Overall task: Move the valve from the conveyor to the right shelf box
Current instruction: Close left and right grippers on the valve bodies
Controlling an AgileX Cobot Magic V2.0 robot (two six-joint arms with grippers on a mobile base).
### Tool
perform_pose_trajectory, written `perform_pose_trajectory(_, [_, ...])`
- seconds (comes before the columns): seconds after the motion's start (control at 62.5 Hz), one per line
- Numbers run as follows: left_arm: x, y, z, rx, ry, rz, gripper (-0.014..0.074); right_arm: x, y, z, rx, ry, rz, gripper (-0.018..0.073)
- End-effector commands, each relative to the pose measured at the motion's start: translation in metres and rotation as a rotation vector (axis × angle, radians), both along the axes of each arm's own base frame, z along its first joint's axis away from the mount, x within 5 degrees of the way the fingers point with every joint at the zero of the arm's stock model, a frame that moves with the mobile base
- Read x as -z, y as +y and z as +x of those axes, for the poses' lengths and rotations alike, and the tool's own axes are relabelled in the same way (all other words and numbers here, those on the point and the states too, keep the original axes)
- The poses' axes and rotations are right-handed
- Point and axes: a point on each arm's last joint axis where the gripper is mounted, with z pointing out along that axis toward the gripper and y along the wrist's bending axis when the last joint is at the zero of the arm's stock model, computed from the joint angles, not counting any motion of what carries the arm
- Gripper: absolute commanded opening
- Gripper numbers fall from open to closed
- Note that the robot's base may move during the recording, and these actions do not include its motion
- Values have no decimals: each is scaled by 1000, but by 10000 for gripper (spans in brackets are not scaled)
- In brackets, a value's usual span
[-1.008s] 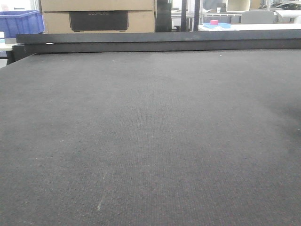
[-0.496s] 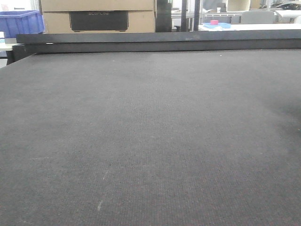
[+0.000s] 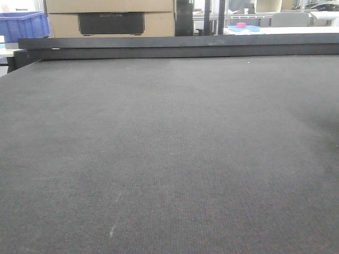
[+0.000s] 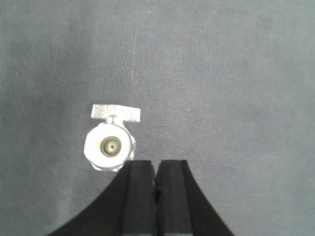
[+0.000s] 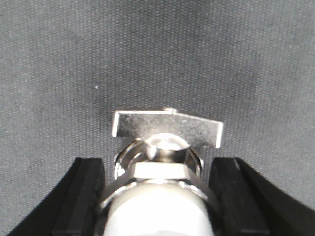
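Right tool point(image 5: 158, 167) pinching valve point(image 5: 167, 129) by body; left tool point(image 4: 157, 179) pressed together, second valve point(image 4: 109, 143) on tabletop point(image 4: 236, 73) just beside it.

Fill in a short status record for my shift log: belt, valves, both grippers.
conveyor: dark grey belt; no valve or arm shows in the front view
left gripper: shut, holding nothing
left-view valve: lying on the belt beside the fingertips, not between them
right gripper: fingers flank a valve; contact unclear
right-view valve: between the fingers, handle crosswise
same valve in both wrist views: no
shelf box: in view
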Motion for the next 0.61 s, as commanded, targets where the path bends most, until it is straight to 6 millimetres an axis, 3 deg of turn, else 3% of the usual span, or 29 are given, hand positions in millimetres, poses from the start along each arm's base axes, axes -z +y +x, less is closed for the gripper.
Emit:
perform_pose_trajectory(0.0, [-2, 6, 0, -68, 10, -44, -111, 0, -2, -1, -6, 5, -10, -165])
perform_pose_trajectory(0.176, [11, 26, -1, -42, 155, 0, -111, 0, -2, 0, -3, -5, -4, -165])
perform_pose_trajectory(0.416, [25, 28, 12, 107, 194, 80, -105, 0, -1, 2, 3, -25, 6, -165])
perform_pose_trajectory(0.48, [27, 29, 17, 126, 177, 93, -63, -1, -1, 2, 3, -30, 6, -165])
perform_pose_trajectory(0.592, [32, 29, 25, 132, 170, 98, 120, -1, -1, 3, 3, -32, 6, -165])
